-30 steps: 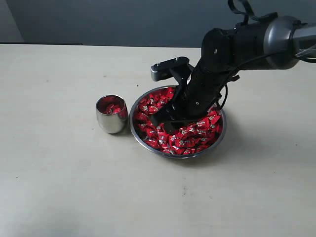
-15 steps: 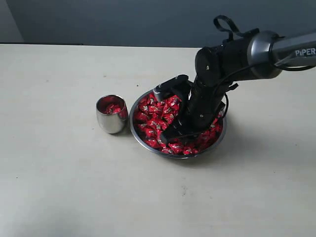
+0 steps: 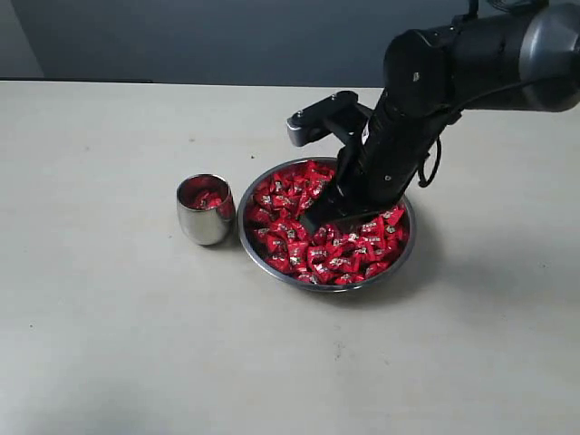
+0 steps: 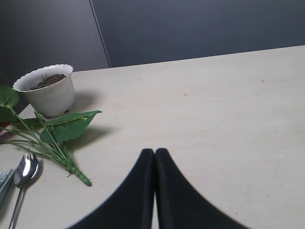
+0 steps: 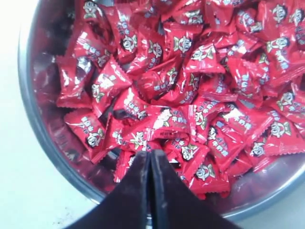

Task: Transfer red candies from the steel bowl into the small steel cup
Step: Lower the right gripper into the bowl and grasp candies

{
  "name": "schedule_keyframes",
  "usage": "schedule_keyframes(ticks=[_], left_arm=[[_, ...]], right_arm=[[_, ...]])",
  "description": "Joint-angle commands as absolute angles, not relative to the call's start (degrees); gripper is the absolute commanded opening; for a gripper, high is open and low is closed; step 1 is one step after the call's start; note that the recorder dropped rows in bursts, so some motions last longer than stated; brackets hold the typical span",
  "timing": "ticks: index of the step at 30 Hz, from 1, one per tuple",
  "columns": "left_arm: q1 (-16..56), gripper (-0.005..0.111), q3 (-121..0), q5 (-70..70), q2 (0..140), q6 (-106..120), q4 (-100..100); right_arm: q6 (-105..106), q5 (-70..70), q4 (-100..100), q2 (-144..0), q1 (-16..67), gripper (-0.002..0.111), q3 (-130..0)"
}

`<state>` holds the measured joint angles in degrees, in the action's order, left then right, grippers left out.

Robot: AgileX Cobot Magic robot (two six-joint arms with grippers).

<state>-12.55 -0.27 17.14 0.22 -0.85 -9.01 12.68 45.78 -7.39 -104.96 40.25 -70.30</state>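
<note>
Your red candies (image 3: 326, 246) fill the steel bowl (image 3: 299, 282) at the middle of the table (image 3: 109, 344). A few more lie in the small steel cup (image 3: 205, 227), just beside the bowl at its 9 o'clock. Your right gripper (image 5: 150, 160) hangs over the heap, its arm entering from 1 o'clock. Its jaws are pressed together, and you cannot tell whether they pinch a candy. Your left gripper (image 4: 154, 155) is closed on nothing, above bare table.

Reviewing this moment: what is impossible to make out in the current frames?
- Count of red candies in the small steel cup: exterior view, too small, wall hides most.
- Whether the right gripper pinches a candy: right wrist view, shut fingers cover the tips.
- Steel bowl, far side: exterior view, right arm in front.
- Grey object beside the spoon: left wrist view, cut off by edge.
</note>
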Motion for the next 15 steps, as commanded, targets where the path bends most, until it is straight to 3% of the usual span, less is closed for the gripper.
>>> schedule_keyframes(ticks=[1,2,3,6,15], left_arm=[[-12.49,0.000,0.00,16.69,0.00,-1.07,-9.13],[-12.49,0.000,0.00,16.69,0.00,-1.07,-9.13],[-12.49,0.000,0.00,16.69,0.00,-1.07,-9.13],[-12.49,0.000,0.00,16.69,0.00,-1.07,-9.13],[-12.49,0.000,0.00,16.69,0.00,-1.07,-9.13]], right_arm=[[12.85,46.23,-6.69,-105.82,40.04,0.008,-70.03],[12.85,46.33,-6.69,-106.48,40.04,0.014,-70.03],[12.85,46.30,-6.69,-107.70,40.04,0.027,-70.03],[12.85,46.18,-6.69,-109.97,40.04,0.041,-70.03],[13.06,45.45,-6.94,-114.94,40.04,0.040,-70.03]])
